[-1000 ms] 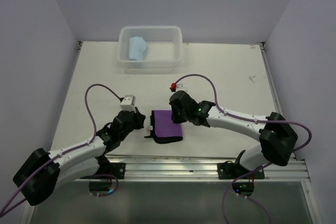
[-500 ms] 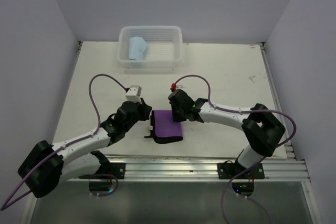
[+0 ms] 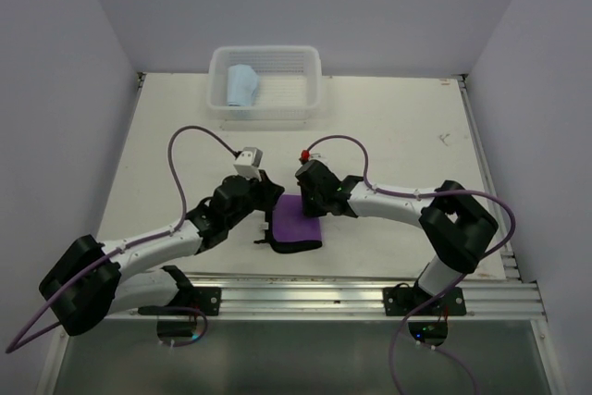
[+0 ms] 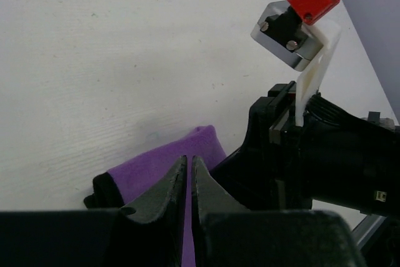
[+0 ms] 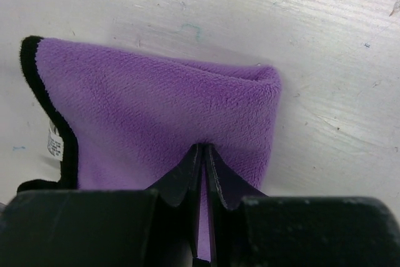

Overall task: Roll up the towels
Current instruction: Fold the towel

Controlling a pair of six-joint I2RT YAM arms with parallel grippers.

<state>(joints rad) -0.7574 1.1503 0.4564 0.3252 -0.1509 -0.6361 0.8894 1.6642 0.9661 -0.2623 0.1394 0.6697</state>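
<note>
The left hand [image 3: 268,199] was shut and empty above the purple towel's far left corner. The right hand [image 3: 311,195] pinched the far right fold. The towel lay on the bench [image 3: 398,136]. Rolling well probably called for both hands to move together, with the roll tight and straight.

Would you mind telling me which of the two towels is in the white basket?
The light blue towel, at the left of the white basket. The purple towel lies on the table, pinched by the right gripper.
</note>
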